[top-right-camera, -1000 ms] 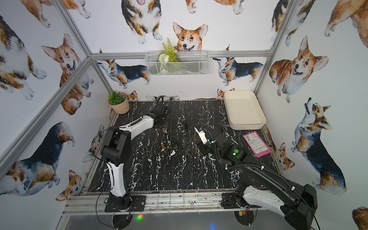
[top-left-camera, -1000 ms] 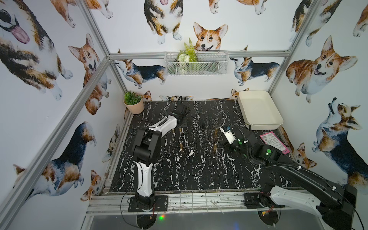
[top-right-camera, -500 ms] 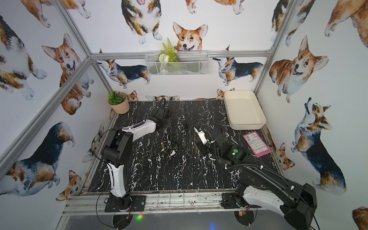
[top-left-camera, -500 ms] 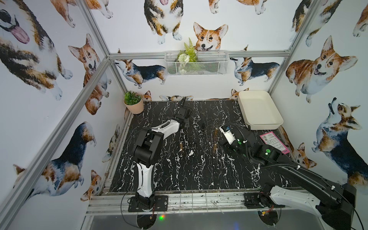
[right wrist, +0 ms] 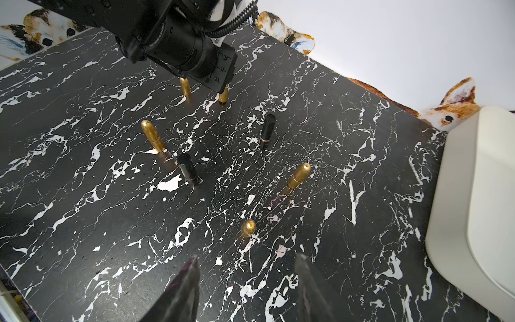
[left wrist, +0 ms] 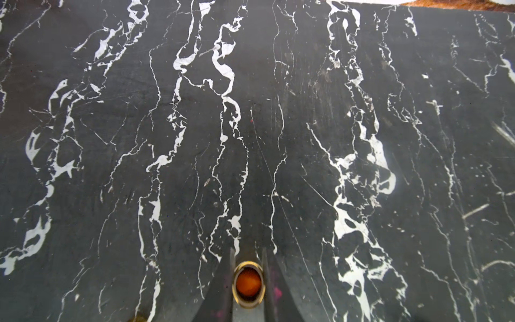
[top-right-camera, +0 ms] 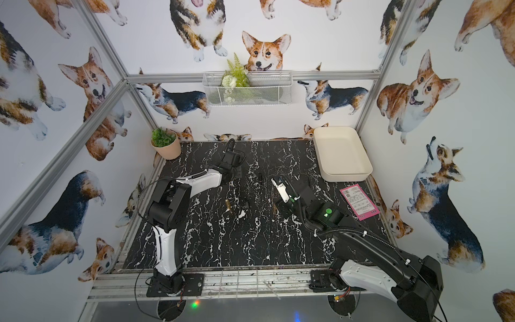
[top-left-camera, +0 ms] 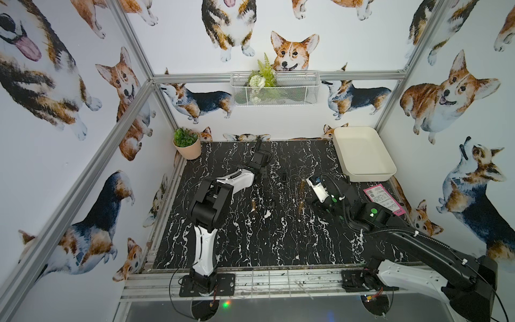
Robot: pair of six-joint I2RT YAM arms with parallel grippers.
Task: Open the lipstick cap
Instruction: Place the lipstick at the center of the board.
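My left gripper [left wrist: 247, 255] is clamped on the lipstick [left wrist: 248, 283]. In the left wrist view its two dark fingers [left wrist: 220, 292] press either side of the gold rim, and I look straight into the open end at the orange-red stick. Past the fingertips the black, white-veined bench [left wrist: 278, 111] fills the view. In a top view this gripper [top-left-camera: 263, 174] points down, close over the bench. My right gripper [right wrist: 246, 258] stands open and holds nothing, its fingers [right wrist: 186, 292] spread above bare bench. Just ahead of it, roughly in line with the gap between the fingers and apart from both, the nearest gold tube [right wrist: 248, 227] stands upright. Farther ahead, toward the tray side, stands a second gold tube [right wrist: 298, 175]. On the other side a black tube [right wrist: 187, 168] stands near a third gold tube [right wrist: 152, 136]. Another black tube [right wrist: 267, 130] stands beyond them, well apart from the gripper. Farthest out, under the left arm [right wrist: 181, 47], I see two gold pieces [right wrist: 185, 86]. From this view I cannot tell which of them the left gripper has. The cream tray [right wrist: 473, 195] sits off to the outer side of the right gripper.
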